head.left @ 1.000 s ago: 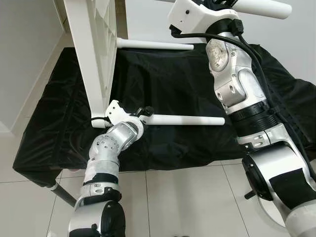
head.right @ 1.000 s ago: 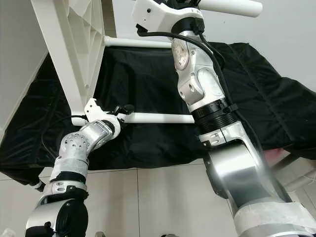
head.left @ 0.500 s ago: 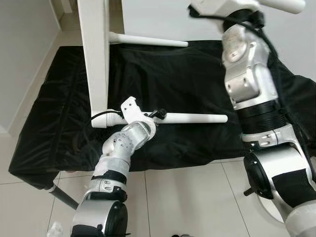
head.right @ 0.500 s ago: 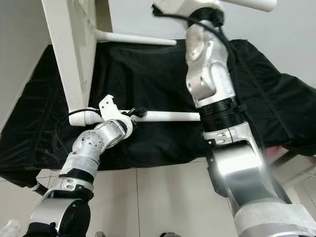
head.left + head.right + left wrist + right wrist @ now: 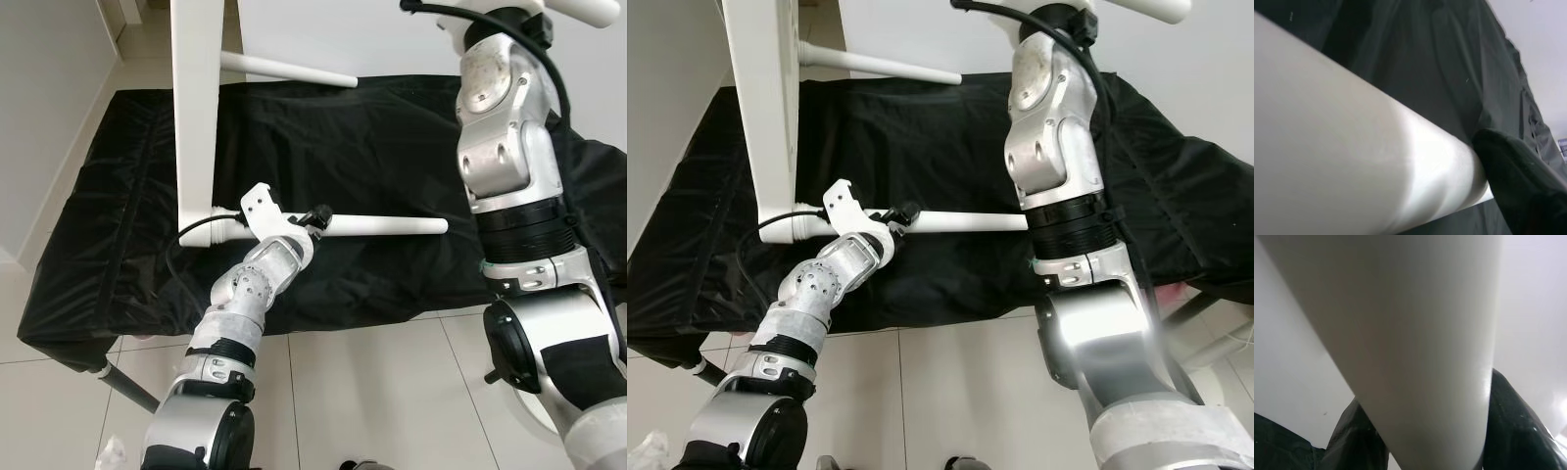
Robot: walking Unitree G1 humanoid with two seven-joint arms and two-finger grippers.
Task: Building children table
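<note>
You have a black cloth (image 5: 372,147) spread over a low surface on the tiled floor (image 5: 362,392). Above it the white tabletop (image 5: 196,108) stands on its edge, with its legs pointing sideways.

Your right arm (image 5: 509,166) is stretched up steeply, so its wrist is cut by the top of the head views. There you see an upper leg (image 5: 588,10) at the wrist. The right wrist view adds what the head views do not: the right gripper (image 5: 1425,431) has its black fingers (image 5: 1513,431) on both sides of that leg, pressed against it.

Your left arm (image 5: 245,304) is bent at the elbow and reaches up and forward to the lower leg (image 5: 382,226), which lies level just above the cloth and joins the tabletop's lower corner. The left gripper (image 5: 315,217) sits on this leg near the tabletop end. In the left wrist view one black finger (image 5: 1518,181) lies against the round leg; the other is hidden, but the jaws look clamped on the leg.

Another leg (image 5: 289,70) sticks out from the tabletop higher up.
</note>
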